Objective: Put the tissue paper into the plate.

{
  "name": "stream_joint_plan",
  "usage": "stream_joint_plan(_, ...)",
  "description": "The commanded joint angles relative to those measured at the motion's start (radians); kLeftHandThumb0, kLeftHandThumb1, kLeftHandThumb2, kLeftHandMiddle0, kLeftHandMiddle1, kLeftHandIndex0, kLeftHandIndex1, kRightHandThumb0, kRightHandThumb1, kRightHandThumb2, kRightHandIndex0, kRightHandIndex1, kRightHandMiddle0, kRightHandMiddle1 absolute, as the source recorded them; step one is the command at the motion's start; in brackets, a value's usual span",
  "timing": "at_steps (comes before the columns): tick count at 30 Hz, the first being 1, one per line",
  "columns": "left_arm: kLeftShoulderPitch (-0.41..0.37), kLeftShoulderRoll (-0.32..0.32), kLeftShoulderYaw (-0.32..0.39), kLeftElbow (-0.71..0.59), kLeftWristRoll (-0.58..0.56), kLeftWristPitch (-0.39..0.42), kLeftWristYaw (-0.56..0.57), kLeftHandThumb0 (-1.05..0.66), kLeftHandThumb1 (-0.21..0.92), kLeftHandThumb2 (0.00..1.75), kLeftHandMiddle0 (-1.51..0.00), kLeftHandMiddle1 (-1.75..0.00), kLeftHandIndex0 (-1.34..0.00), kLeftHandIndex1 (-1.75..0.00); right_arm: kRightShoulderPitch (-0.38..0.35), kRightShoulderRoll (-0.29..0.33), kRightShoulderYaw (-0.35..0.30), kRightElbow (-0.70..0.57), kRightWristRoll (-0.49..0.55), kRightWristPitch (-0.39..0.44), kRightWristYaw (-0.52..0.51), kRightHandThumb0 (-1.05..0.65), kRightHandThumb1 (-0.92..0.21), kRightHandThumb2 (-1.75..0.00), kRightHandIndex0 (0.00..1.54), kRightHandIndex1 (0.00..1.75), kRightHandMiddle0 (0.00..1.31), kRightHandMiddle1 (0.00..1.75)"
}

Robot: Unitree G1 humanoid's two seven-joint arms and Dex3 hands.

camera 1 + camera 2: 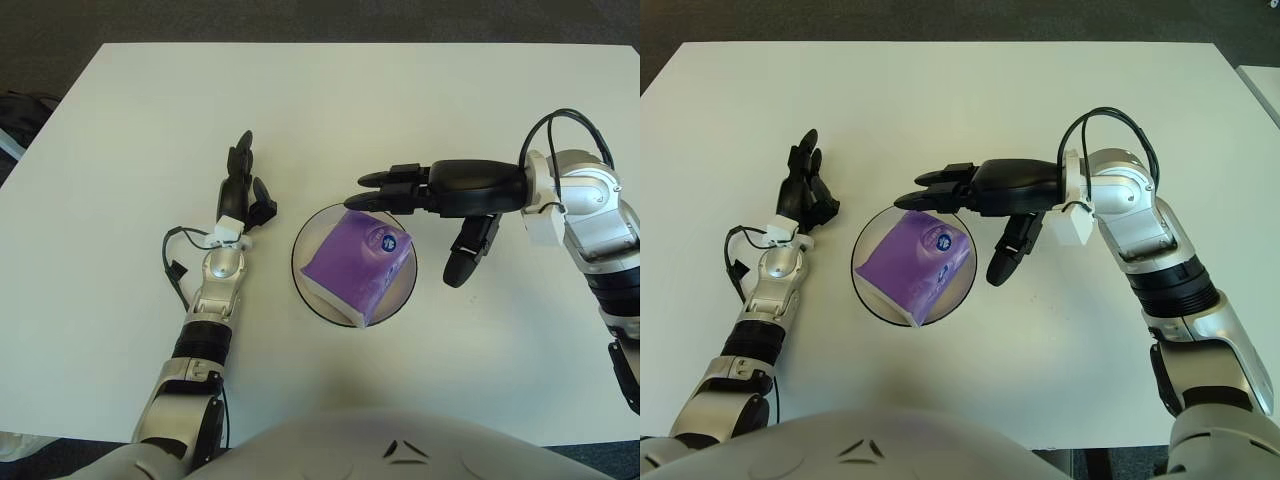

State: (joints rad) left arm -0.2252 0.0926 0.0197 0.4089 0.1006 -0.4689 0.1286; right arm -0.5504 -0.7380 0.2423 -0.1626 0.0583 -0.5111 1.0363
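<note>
While lying in the plate [303,285], purple tissue pack [357,262] just below right hand [440,200], fingers spread, empty.

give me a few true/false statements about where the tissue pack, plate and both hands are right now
1. The purple tissue pack lies in the plate. True.
2. The right hand grips the pack. False: its fingers are spread above the plate's far edge, holding nothing.
3. The left hand shows to the left of the plate. True.
4. The left hand holds the plate's rim. False: it is apart from the plate.
5. The plate sits on a white table. True.
</note>
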Motion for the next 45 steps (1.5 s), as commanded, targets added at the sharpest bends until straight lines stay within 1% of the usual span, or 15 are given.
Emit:
stream_joint_plan(1,0.12,-0.041,-0.021,0.121,0.018,0.015,0.015,-0.86,0.92,1.15,-0.23,-0.01,0.0,-0.39,0.005,-0.002,-0.003,-0.011,0.01,0.0,0.006,-1.05,-0.92,-0.36,0.0,0.0,0.0,0.0)
stream_joint_plan(13,0.12,-0.042,-0.024,0.118,0.009,0.013,0.004,-0.85,0.92,1.14,-0.24,-0.01,0.0,-0.37,0.004,-0.008,-0.019,-0.004,-0.005,-0.019,-0.007,-1.05,-0.92,-0.4,0.0,0.0,0.0,0.0)
stream_joint_plan(19,0.119,-0.038,-0.026,0.115,0.02,0.015,0.011,-0.86,0.92,1.13,-0.23,-0.01,0.0,-0.37,0.002,-0.005,-0.047,0.003,-0.008,-0.026,-0.032,-1.05,-0.92,-0.44,0.0,0.0,0.0,0.0)
stream_joint_plan(25,0.131,-0.038,-0.03,0.076,0.021,0.026,0.008,-0.86,0.92,1.13,-0.25,-0.01,0.0,-0.4,0.026,0.023,-0.105,0.032,0.002,0.015,-0.113,-1.05,-0.92,-0.47,0.0,0.0,0.0,0.0)
stream_joint_plan(27,0.134,-0.044,-0.03,0.056,0.011,0.04,-0.001,-0.85,0.92,1.13,-0.25,-0.01,0.0,-0.42,0.066,0.042,-0.14,0.05,0.024,0.06,-0.16,-1.05,-0.92,-0.47,0.0,0.0,0.0,0.0)
stream_joint_plan(29,0.14,-0.049,-0.031,0.034,0.001,0.055,-0.008,-0.85,0.92,1.13,-0.26,-0.02,0.0,-0.45,0.127,0.083,-0.183,0.127,0.037,0.104,-0.236,-1.05,-0.92,-0.47,0.0,0.0,0.0,0.0)
stream_joint_plan(30,0.142,-0.051,-0.03,0.025,-0.004,0.061,-0.011,-0.85,0.92,1.13,-0.27,-0.02,0.0,-0.45,0.134,0.118,-0.2,0.189,0.044,0.142,-0.284,-1.05,-0.92,-0.47,0.0,0.0,0.0,0.0)
stream_joint_plan(33,0.148,-0.055,-0.03,0.009,-0.01,0.072,-0.015,-0.84,0.92,1.13,-0.27,-0.02,0.0,-0.48,0.108,0.178,-0.226,0.27,0.06,0.244,-0.367,-1.05,-0.92,-0.47,0.0,0.0,0.0,0.0)
stream_joint_plan(35,0.153,-0.057,-0.03,-0.003,-0.013,0.078,-0.016,-0.84,0.92,1.13,-0.28,-0.02,0.0,-0.49,0.09,0.212,-0.234,0.296,0.086,0.269,-0.388,-1.05,-0.92,-0.48,0.0,0.0,0.0,0.0)
stream_joint_plan(37,0.16,-0.06,-0.03,-0.017,-0.016,0.081,-0.019,-0.84,0.92,1.13,-0.28,-0.02,0.0,-0.5,0.108,0.265,-0.252,0.26,0.139,0.317,-0.422,-1.05,-0.92,-0.51,0.0,0.0,0.0,0.0)
stream_joint_plan(39,0.166,-0.062,-0.03,-0.028,-0.017,0.085,-0.02,-0.83,0.92,1.13,-0.28,-0.02,0.0,-0.5,0.18,0.296,-0.271,0.119,0.196,0.354,-0.45,-1.05,-0.92,-0.55,0.0,0.0,0.0,0.0)
stream_joint_plan(41,0.169,-0.064,-0.03,-0.036,-0.017,0.087,-0.02,-0.83,0.92,1.13,-0.28,-0.02,0.0,-0.5,0.271,0.333,-0.276,0.048,0.182,0.276,-0.485,-1.05,-0.92,-0.56,0.0,0.0,0.0,0.0)
stream_joint_plan(42,0.172,-0.064,-0.03,-0.041,-0.016,0.088,-0.02,-0.83,0.92,1.13,-0.28,-0.02,0.0,-0.5,0.271,0.361,-0.287,0.098,0.149,0.211,-0.522,-1.05,-0.92,-0.56,0.0,0.0,0.0,0.0)
stream_joint_plan(43,0.174,-0.064,-0.03,-0.046,-0.016,0.088,-0.021,-0.82,0.92,1.12,-0.28,-0.02,0.0,-0.51,0.269,0.38,-0.295,0.134,0.124,0.17,-0.55,-1.03,-0.92,-0.56,0.0,0.0,0.0,0.0)
stream_joint_plan(45,0.178,-0.065,-0.03,-0.054,-0.017,0.091,-0.023,-0.82,0.92,1.12,-0.28,-0.02,0.0,-0.51,0.25,0.412,-0.306,0.193,0.075,0.131,-0.618,-0.99,-0.92,-0.56,0.01,0.0,0.01,0.01)
